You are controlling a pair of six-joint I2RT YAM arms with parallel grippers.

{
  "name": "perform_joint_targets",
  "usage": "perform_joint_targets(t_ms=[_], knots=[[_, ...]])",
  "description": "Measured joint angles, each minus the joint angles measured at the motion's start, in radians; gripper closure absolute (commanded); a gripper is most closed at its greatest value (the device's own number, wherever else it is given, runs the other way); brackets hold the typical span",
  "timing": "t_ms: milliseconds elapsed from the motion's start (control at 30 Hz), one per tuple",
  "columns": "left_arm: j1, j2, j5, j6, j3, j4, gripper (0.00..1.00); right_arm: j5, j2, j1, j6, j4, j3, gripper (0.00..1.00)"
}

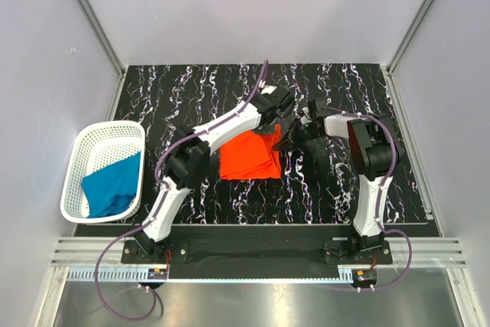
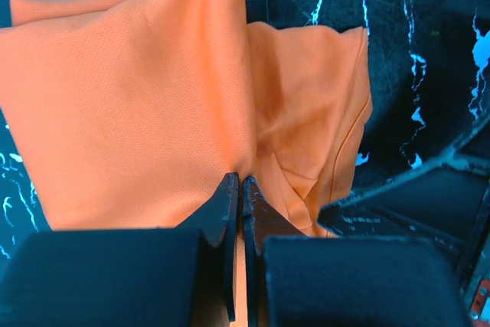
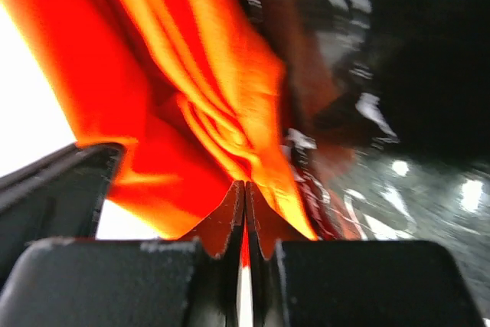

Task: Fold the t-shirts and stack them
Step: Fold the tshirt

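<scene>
The orange-red t-shirt [image 1: 249, 156] lies partly folded in the middle of the black marbled table. My left gripper [image 1: 273, 129] is at its far right corner, shut on a fold of the cloth [image 2: 153, 105]. My right gripper [image 1: 285, 142] is just right of it at the shirt's right edge, shut on the orange-red cloth [image 3: 191, 97], which drapes up from its jaws. The teal blue t-shirt [image 1: 113, 185] lies crumpled in the white mesh basket [image 1: 80, 158] at the left.
The basket stands at the table's left edge. The right arm's fingers [image 2: 398, 204] show as a dark shape beside the left gripper. White walls enclose the table on three sides.
</scene>
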Motion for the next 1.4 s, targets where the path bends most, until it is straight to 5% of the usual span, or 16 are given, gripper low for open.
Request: perform_joint_targets(t_ms=[433, 1400], knots=[[0.000, -0.012, 0.064, 0.025, -0.047, 0.006, 1.00, 0.009, 0.121, 0.030, 0.013, 0.092, 0.104, 0.95], [-0.021, -0.050, 0.250, -0.040, -0.043, 0.022, 1.00, 0.018, 0.123, 0.033, 0.014, 0.103, 0.100, 0.96]])
